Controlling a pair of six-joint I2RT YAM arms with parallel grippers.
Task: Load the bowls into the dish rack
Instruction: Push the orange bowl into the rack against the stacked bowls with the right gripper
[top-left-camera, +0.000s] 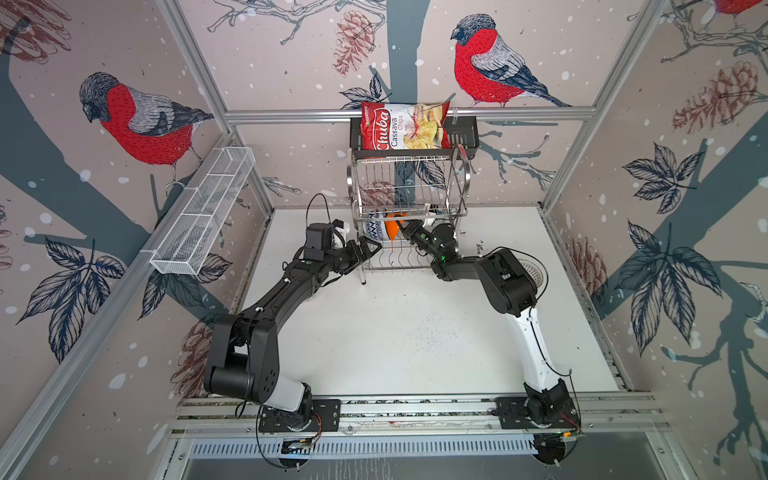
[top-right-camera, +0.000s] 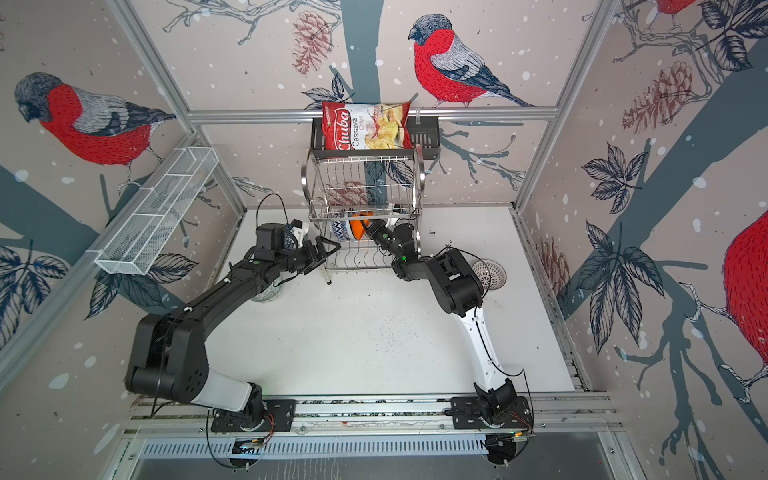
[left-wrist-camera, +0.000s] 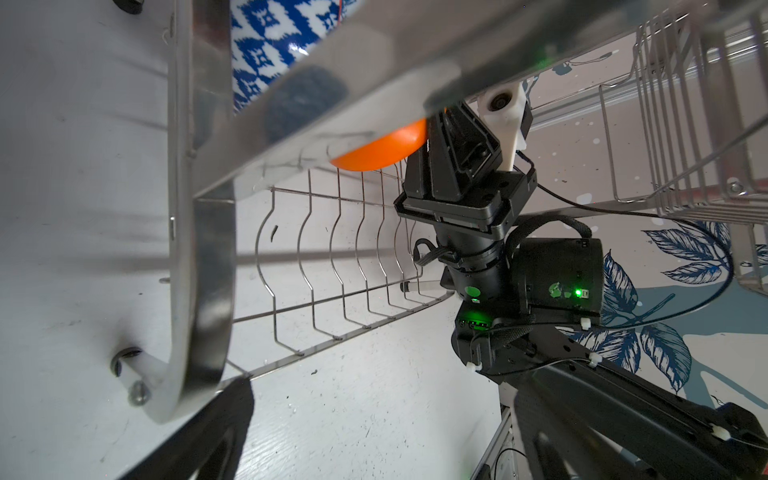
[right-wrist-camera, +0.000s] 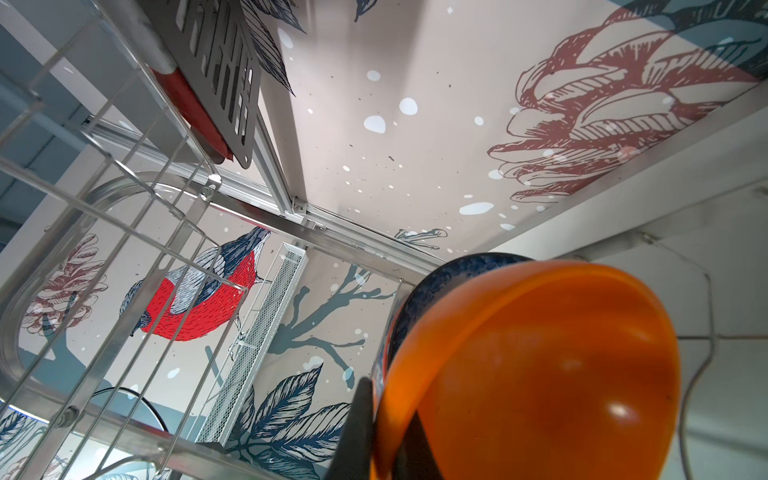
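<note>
Orange bowl (top-left-camera: 390, 231) is standing on edge in the dish rack's (top-left-camera: 409, 183) lower tier, just beside a blue-patterned bowl (top-left-camera: 374, 228). I am seeing the right gripper (top-left-camera: 402, 227) pinching its rim. The left gripper (top-left-camera: 373, 245) is hovering wide open and empty at the rack's side.

Orange bowl (right-wrist-camera: 540, 374): plain, glossy, unpatterned. Blue-and-white bowl (left-wrist-camera: 274, 33): deep blue diamond motifs on white. Lattice bowl (top-right-camera: 490, 274): grey tracery over white. Dish rack (top-left-camera: 409, 187): shiny silver steel. Chips bag (top-left-camera: 403, 126): red and white, with yellow chips pictured. Slotted shelf (top-left-camera: 463, 133): black. Mesh basket (top-left-camera: 203, 212): white. Counter (top-left-camera: 395, 332): white, flecked with dark specks. Walls (top-left-camera: 291, 62): beige, printed with red-breasted birds, brown pinecones and dark blue leaves.
</note>
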